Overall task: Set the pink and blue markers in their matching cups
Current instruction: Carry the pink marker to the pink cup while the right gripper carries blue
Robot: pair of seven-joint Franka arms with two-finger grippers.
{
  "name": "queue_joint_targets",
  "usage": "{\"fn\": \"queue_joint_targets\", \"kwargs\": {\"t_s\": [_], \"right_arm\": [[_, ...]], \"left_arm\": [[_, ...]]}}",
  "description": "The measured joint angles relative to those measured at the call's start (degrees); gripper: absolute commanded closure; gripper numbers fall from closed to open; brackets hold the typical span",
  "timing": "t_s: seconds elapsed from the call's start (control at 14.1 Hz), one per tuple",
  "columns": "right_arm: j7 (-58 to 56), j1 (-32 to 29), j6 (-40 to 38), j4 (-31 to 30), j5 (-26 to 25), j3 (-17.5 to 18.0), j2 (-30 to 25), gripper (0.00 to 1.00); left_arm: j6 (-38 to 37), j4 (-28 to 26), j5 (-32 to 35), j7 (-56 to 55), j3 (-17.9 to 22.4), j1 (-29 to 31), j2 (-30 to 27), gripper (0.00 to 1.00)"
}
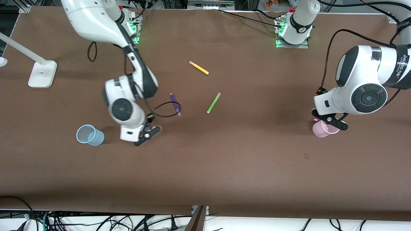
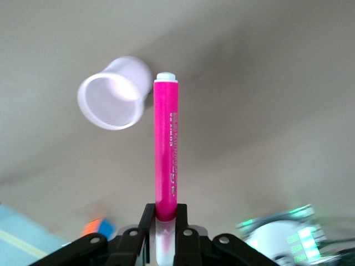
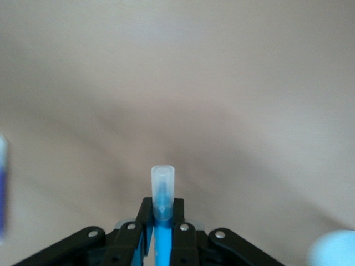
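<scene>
My left gripper [image 2: 165, 213] is shut on the magenta-pink marker [image 2: 166, 149]. It grips at the pale cap end, and the pink body sticks out past the fingers. In the front view this gripper [image 1: 321, 118] hangs over the pale pink cup [image 1: 323, 129] at the left arm's end of the table. The cup [image 2: 113, 100] stands upright and its open mouth shows beside the marker's tip. My right gripper [image 3: 161, 213] is shut on the sky-blue marker [image 3: 162, 191], with the greyish cap sticking out. It [image 1: 139, 135] hangs over the table beside the pale blue cup [image 1: 90, 135], which also shows in the right wrist view [image 3: 333, 250].
A dark purple marker [image 1: 175, 104], a lime-green marker [image 1: 213, 102] and a yellow marker [image 1: 199, 67] lie loose mid-table. A black cable loop [image 1: 165, 109] hangs from the right arm by the purple marker. A white lamp base [image 1: 41, 74] stands at the right arm's end.
</scene>
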Motion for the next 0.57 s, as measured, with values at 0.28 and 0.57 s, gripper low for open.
{"fn": "queue_joint_targets", "kwargs": {"t_s": [0.28, 0.57], "right_arm": [[-24.77, -8.91, -1.02, -0.04, 9.91, -1.79, -3.74, 1.00], [-44.93, -15.83, -1.20, 0.02, 21.70, -1.78, -3.81, 1.00]], "left_arm": [[-0.08, -0.01, 11.87, 8.96, 0.01, 1.86, 4.94, 1.00], [-0.10, -0.02, 17.79, 10.52, 0.01, 4.35, 10.05, 1.00]]}}
